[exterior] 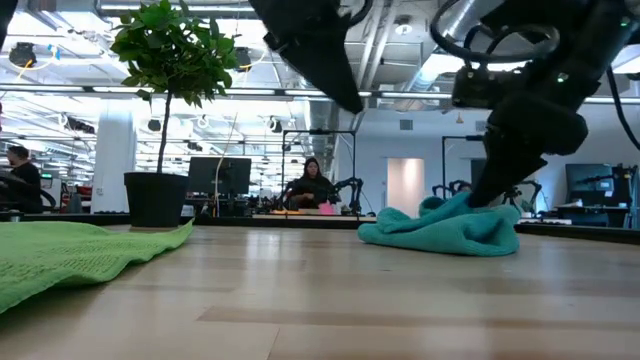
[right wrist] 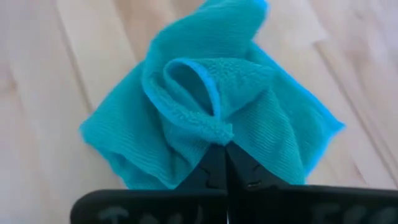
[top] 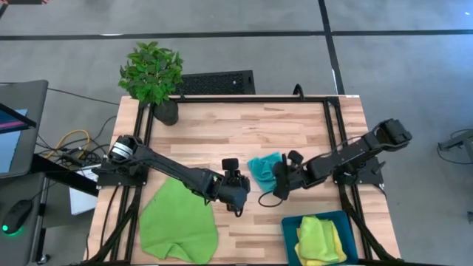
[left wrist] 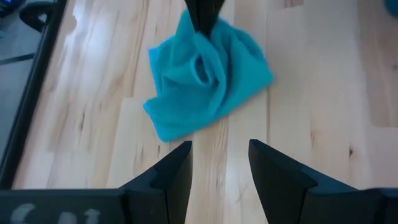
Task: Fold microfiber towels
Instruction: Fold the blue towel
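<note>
Turquoise microfiber towel (top: 264,169), soft and crumpled in a heap, sits just right of table centre, at about 3 o'clock. We see the right gripper (right wrist: 225,163) pinched tight on a raised fold of it. The left gripper (left wrist: 219,163) hangs just beside the heap at its 9 o'clock, jaws spread, holding nothing. We judge the cloth light, floppy and grippy, not fragile; it will drape and sag when lifted, so best taken by a corner or hem. Lime green flat microfiber towel (top: 177,222) lies at 7 o'clock. Blue plastic bin (top: 290,225) at 5 o'clock holds more folded cloths.
</note>
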